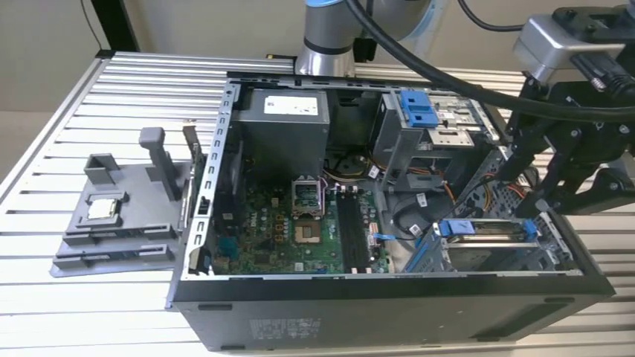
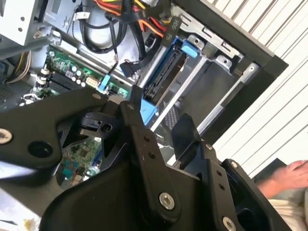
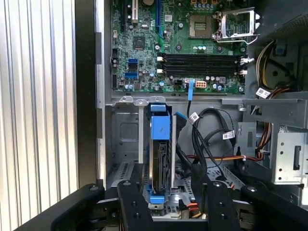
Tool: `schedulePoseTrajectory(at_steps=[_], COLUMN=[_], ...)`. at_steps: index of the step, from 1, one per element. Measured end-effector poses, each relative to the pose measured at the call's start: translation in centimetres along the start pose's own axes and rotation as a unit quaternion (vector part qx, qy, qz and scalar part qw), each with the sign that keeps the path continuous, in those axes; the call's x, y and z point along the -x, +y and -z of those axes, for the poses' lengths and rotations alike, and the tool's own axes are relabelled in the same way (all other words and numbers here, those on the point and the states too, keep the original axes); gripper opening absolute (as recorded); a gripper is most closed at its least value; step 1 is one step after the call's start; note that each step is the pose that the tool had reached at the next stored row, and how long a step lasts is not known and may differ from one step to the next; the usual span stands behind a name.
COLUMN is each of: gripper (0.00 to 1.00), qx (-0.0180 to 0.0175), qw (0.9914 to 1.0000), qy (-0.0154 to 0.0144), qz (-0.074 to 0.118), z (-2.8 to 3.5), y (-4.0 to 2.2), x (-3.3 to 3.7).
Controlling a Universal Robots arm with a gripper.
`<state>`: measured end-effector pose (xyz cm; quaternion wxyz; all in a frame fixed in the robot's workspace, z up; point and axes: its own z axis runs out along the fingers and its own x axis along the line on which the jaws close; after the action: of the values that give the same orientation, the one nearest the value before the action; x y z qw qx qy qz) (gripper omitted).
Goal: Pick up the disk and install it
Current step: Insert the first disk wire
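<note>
Well, the disk (image 3: pixel 161 159) stands on its thin edge, grey with blue ends. My claw (image 3: pixel 174 188) hangs close over it, fingers apart.

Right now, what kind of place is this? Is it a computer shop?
Probably a robot lab or test bench, not a shop. An opened computer case lies on a slatted metal table, a robot arm stands by it, and a grey parts holder sits beside it.

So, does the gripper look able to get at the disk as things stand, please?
Probably yes: the open gripper sits close to the disk with nothing between them, though cables run just beside it.
</note>
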<state>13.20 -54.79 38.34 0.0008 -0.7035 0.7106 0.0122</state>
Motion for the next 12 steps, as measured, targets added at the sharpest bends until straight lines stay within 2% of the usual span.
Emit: schedulePoseTrajectory(at_steps=[2, 8, 12], gripper=[1.00, 1.00, 1.00], qx=[0.0017, 0.0057, 0.0057], qw=[0.99999, 0.99997, 0.99994], qy=[0.0030, 0.0061, 0.0073], qz=[0.000, 0.000, 0.006], z=[-0.06, -0.65, -1.18], y=[-0.37, -2.08, -2.18], x=[0.19, 0.47, 1.04])
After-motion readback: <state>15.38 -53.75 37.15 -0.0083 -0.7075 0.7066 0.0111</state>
